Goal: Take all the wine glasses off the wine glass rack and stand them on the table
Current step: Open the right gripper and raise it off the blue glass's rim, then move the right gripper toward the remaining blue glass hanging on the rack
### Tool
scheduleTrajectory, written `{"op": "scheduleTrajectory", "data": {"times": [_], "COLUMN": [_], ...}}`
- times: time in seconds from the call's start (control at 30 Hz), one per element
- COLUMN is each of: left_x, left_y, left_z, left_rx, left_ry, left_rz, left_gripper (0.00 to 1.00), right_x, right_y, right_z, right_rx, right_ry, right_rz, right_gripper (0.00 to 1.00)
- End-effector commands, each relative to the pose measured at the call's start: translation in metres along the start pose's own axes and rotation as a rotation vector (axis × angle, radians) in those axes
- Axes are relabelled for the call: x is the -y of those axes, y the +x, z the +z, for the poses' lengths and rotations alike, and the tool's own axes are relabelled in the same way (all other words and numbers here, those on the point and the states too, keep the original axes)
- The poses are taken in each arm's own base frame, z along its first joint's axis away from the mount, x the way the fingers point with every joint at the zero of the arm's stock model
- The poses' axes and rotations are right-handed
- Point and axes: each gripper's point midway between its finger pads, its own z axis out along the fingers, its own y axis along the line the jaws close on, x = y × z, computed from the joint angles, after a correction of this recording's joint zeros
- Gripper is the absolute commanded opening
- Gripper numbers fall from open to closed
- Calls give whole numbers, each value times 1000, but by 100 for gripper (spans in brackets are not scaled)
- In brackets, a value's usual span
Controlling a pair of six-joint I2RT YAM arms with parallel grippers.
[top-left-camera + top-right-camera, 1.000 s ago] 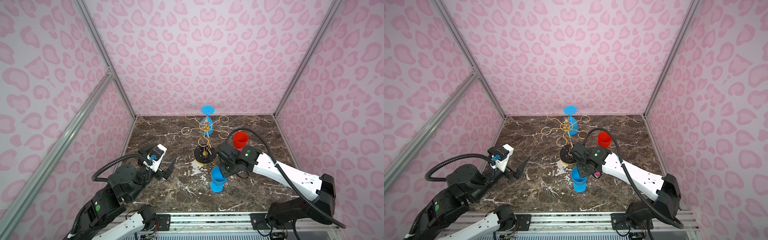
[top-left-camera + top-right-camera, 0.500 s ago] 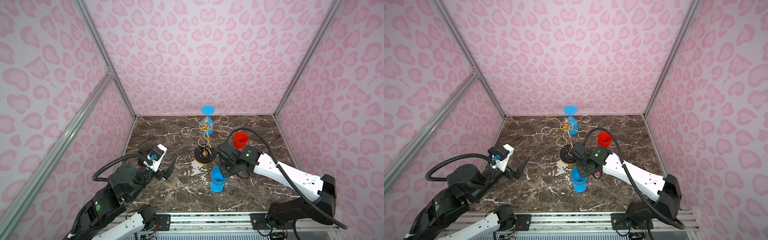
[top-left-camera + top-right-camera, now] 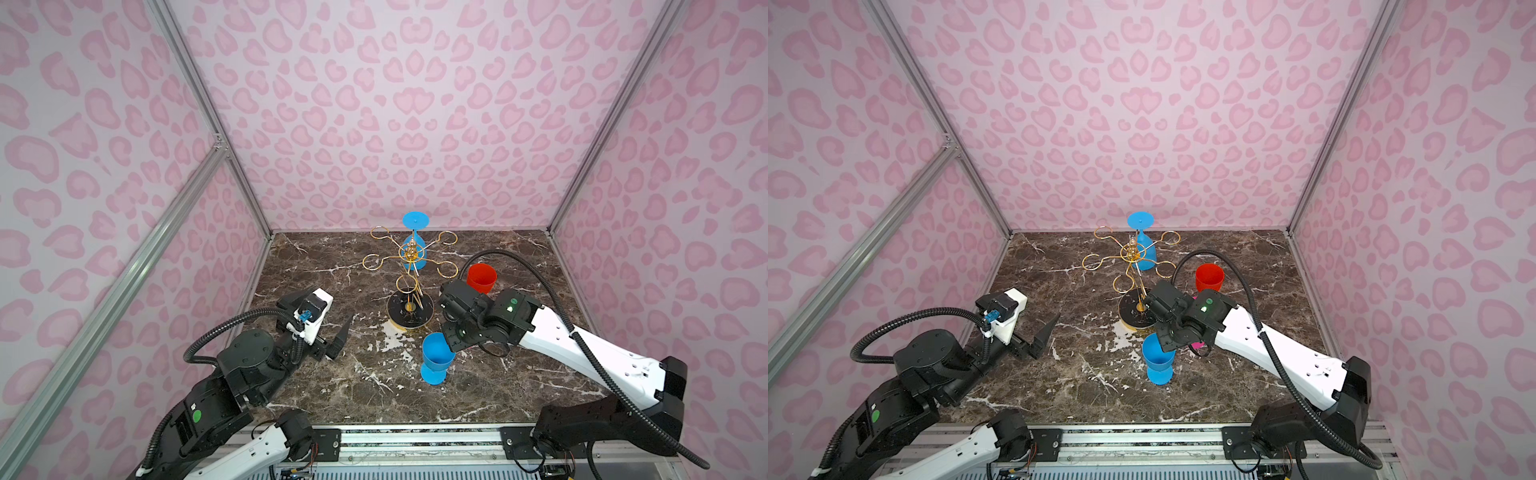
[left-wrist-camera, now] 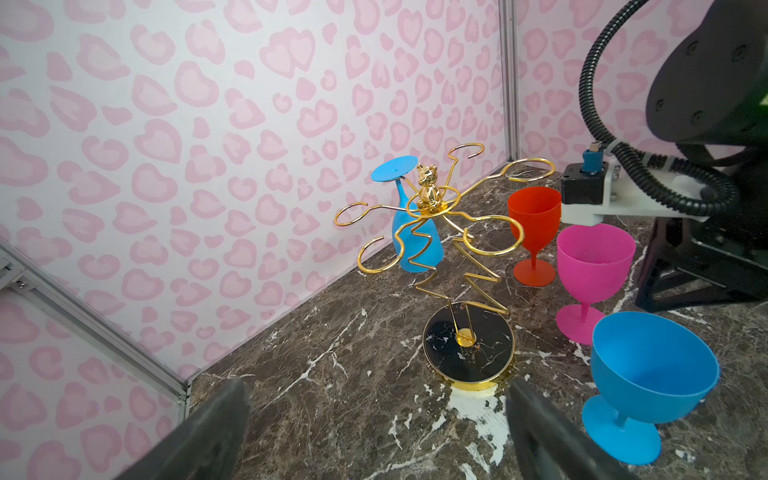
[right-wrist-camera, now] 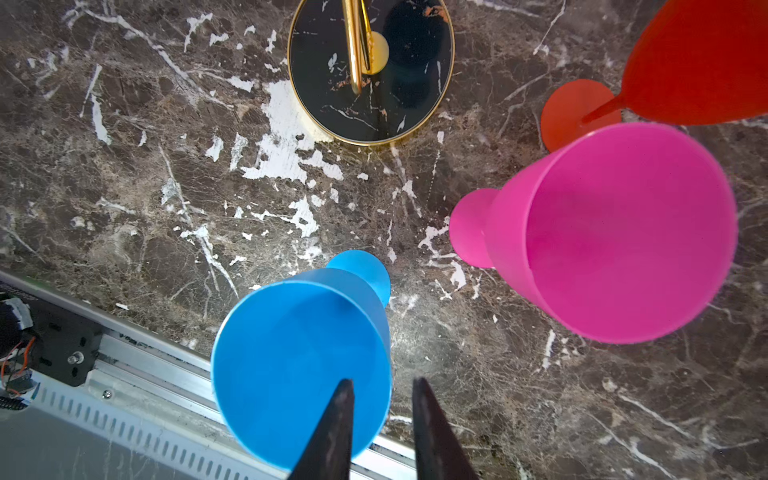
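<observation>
- The table [image 3: 332, 386] was dark brown stone with white lines and some white worn spots near its middle.
- The wine glass rack [image 3: 410, 309] stood on its round black base near the middle of the table.
- A blue wine glass [image 3: 436, 357] stood upright between the rack and the front edge.
- A pink wine glass [image 4: 594, 266] stood upright just beside the blue one, toward the right edge.
- A red wine glass [image 3: 481, 277] stood upright behind the pink one, nearer the back edge.
</observation>
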Motion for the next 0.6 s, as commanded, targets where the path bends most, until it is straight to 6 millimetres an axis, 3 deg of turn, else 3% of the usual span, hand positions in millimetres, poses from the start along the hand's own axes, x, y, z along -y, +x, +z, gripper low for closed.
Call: {"op": "scheduleTrajectory", "data": {"times": [0.0,0.17,0.43,0.57], "left_x": [-6,-6,-15,-17], "left_y": [-14,-14,-14,-14], "left_z": [-1,1,9,15], "left_rx": [51,47,27,13], "left_ry": [-22,-27,-93,-118], "left_rz": [-47,-65,-124,-115], "left_gripper": [97,97,97,97], "right_x": [1,9,28,41], "right_y": [-2,-21,-61,-94], "right_z": [-12,-54,-126,-137], "right_rx": [13,119,346,405], "right_ry": [-12,-45,-279,-345], "right_rz": [-19,-10,111,133], "right_gripper": [28,28,27,26]}}
